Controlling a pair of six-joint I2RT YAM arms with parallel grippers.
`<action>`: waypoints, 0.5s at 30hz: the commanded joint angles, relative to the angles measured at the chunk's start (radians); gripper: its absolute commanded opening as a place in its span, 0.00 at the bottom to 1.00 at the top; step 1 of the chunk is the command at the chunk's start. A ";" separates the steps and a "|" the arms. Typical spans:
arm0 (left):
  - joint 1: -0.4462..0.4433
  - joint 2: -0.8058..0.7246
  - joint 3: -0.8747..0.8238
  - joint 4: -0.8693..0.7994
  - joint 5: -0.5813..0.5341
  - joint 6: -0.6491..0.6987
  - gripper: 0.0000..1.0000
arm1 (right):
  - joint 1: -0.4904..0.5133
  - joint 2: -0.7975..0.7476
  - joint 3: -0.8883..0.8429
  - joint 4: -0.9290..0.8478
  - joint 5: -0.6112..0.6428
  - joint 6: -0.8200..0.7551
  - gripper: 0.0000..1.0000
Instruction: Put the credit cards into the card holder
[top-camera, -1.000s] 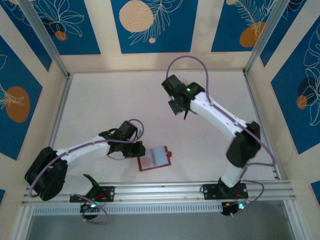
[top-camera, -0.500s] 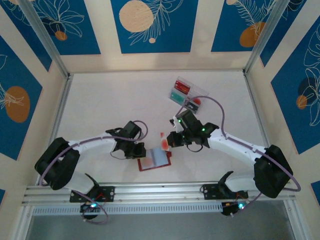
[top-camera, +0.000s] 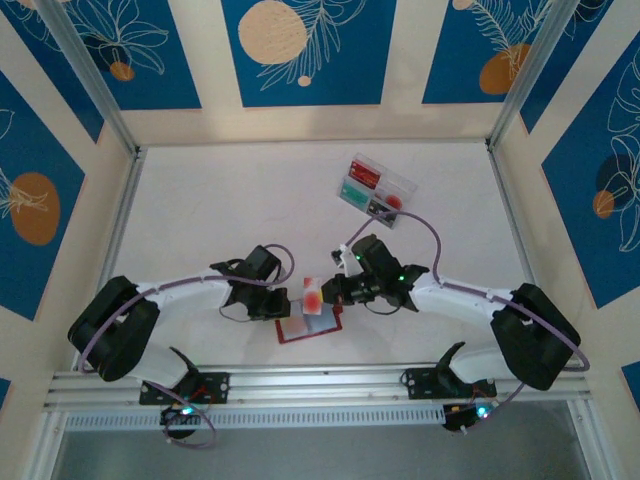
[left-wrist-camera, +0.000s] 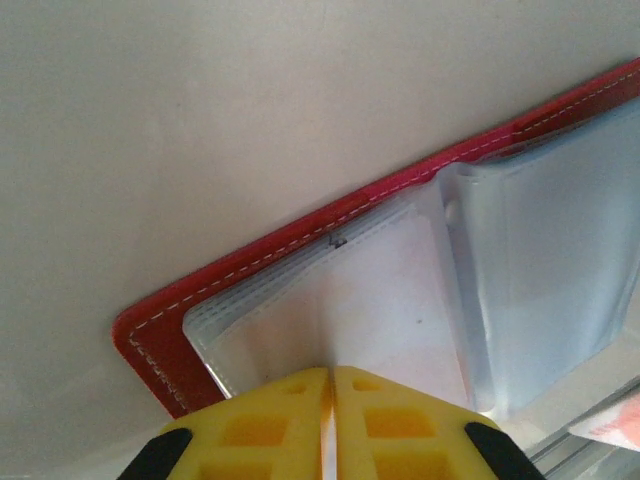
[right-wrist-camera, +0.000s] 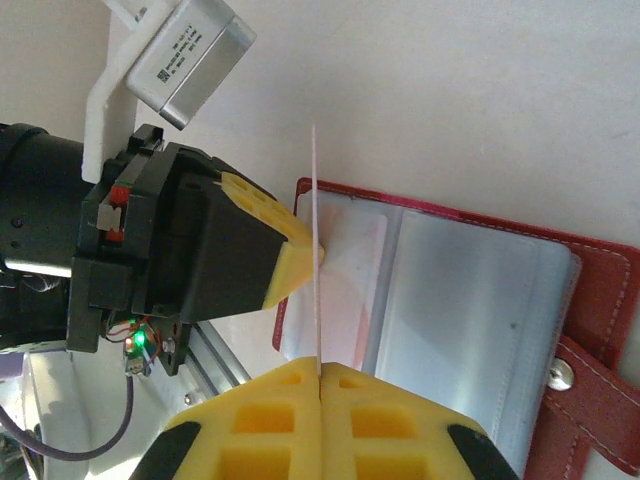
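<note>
Right tool (right-wrist-camera: 320, 372) and card (top-camera: 313, 296) nearer wallet (right-wrist-camera: 470, 300).

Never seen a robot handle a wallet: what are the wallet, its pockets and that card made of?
The card holder looks like red leather or imitation, matte, with pale stitching along its edge. The pockets: clear soft plastic, slightly glossy. The credit card: probably thin stiff plastic; edge-on it is straight.

The pale, matte counter (top-camera: 220, 200) carries two things. Near its front edge, about midway across, a small red leather-look folding wallet (top-camera: 300, 331) lies opened flat, pale clear pockets facing up and closing tab on its right side. Well apart, toward the far right, a clear plastic compartment box (top-camera: 378, 192) sits at an angle, with a red card (top-camera: 365, 174) and a teal card (top-camera: 352, 192) inside.
</note>
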 joint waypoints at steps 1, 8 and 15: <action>-0.010 0.008 -0.036 -0.047 -0.033 0.000 0.10 | 0.009 0.034 -0.023 0.059 -0.040 0.019 0.00; -0.009 0.003 -0.039 -0.042 -0.029 -0.005 0.10 | 0.013 0.085 -0.011 0.057 -0.039 0.004 0.00; -0.008 0.003 -0.041 -0.039 -0.026 -0.007 0.10 | 0.017 0.099 -0.020 0.036 -0.028 -0.006 0.00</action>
